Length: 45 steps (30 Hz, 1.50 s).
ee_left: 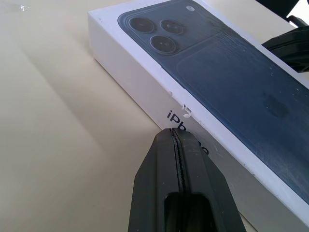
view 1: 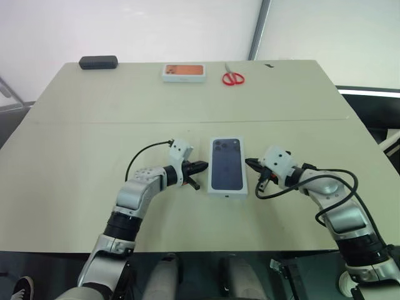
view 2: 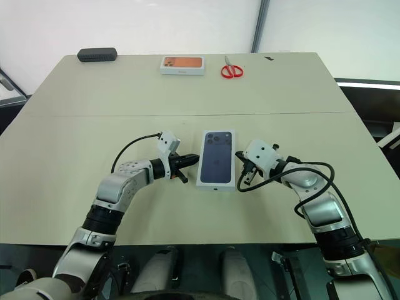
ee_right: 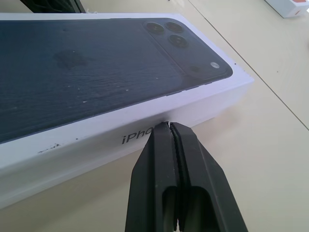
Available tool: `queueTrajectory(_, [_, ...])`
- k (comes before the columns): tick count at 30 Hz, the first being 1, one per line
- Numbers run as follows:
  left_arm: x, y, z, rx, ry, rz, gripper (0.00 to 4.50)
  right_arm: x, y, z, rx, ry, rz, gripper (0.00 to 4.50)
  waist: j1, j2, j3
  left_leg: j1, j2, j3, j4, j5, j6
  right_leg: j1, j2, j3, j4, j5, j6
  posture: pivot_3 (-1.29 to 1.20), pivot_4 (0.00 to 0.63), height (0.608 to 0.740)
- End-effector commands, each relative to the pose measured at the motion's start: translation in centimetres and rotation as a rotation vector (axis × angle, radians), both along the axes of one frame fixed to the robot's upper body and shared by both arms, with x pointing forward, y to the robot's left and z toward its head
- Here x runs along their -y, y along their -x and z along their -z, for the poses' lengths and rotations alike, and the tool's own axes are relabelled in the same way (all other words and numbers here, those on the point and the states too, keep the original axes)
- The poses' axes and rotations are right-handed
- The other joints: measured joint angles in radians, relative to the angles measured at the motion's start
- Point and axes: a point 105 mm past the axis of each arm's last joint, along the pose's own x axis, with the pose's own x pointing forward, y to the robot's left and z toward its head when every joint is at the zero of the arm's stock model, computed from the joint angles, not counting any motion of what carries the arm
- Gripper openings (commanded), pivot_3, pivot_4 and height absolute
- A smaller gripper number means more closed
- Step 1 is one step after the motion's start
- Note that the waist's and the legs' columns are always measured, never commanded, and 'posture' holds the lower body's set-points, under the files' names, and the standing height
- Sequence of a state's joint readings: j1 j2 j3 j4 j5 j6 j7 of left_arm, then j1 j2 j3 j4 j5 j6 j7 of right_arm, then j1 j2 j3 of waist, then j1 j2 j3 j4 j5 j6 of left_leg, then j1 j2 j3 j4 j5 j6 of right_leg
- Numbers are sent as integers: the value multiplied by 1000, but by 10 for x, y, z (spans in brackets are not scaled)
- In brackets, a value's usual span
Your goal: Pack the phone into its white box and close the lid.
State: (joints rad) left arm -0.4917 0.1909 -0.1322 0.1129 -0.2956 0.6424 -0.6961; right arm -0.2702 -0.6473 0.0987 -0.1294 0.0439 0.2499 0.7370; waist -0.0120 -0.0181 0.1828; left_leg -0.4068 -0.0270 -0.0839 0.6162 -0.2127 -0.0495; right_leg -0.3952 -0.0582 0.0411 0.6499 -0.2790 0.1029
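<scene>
Head stereo pair looks down the table; two wrist cameras sit close at the lid's sides.

Both eye views share the table (view 1: 75, 125), lid (view 1: 227, 165) central, scissors (view 1: 233, 78) at 12 o'clock. The left wrist view looks along the left gripper (ee_left: 177, 137) at one long side, the right along the right gripper (ee_right: 170, 129) opposite.

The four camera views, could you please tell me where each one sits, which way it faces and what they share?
Left eye view: on the head, looking forward and down over the table; both arms show, left gripper and right gripper flanking the lid.
Right eye view: the head's other eye, same scene.
Left wrist view: on the left wrist, looking along its shut fingers at the lid's lettered side.
Right wrist view: on the right wrist, along its shut fingers at the opposite lettered side.
Shared: all four show the lid.
</scene>
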Motion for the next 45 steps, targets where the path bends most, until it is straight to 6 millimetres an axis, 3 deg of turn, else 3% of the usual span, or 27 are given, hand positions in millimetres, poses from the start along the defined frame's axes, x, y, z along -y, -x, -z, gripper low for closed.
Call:
queueTrajectory(1, [20,6,-19,64,46,75,0,-4,0,-7,34,1,-30,46,0,0,0,0,0,0,0,0,0,0,0,0,0,0,0,0,150,740])
queueTrajectory(19, [18,4,-23,75,63,60,0,-8,-2,5,29,77,-36,46,0,0,0,0,0,0,0,0,0,0,0,0,0,0,0,0,150,740])
queueTrajectory(23, [14,3,-21,74,52,51,0,17,-20,-10,79,88,66,46,0,0,0,0,0,0,0,0,0,0,0,0,0,0,0,0,150,740])
queueTrajectory(26, [15,4,-21,64,65,51,0,25,-30,-35,131,-9,122,46,1,0,0,0,0,0,0,0,0,0,0,0,0,0,0,0,150,740])
queueTrajectory(29, [15,4,-21,73,61,51,0,20,-33,-57,179,-81,109,46,0,0,0,0,0,0,0,0,0,0,0,0,0,0,0,0,150,740])
queueTrajectory(35, [15,4,-21,66,68,50,0,5,-27,-64,195,-130,55,46,0,0,0,0,0,0,0,0,0,0,0,0,0,0,0,0,150,740])
queueTrajectory(38, [15,5,-21,68,66,51,0,-7,-14,-44,123,-94,-25,46,1,0,0,0,0,0,0,0,0,0,0,0,0,0,0,0,150,740])
queueTrajectory(42, [15,6,-22,70,67,54,0,2,-5,-3,27,34,-31,46,1,0,0,0,0,0,0,0,0,0,0,0,0,0,0,0,150,740])
queueTrajectory(45, [15,6,-22,72,65,56,0,-2,-1,7,-4,30,-41,46,-2,0,0,0,0,1,1,0,0,0,0,0,1,0,0,0,150,740])
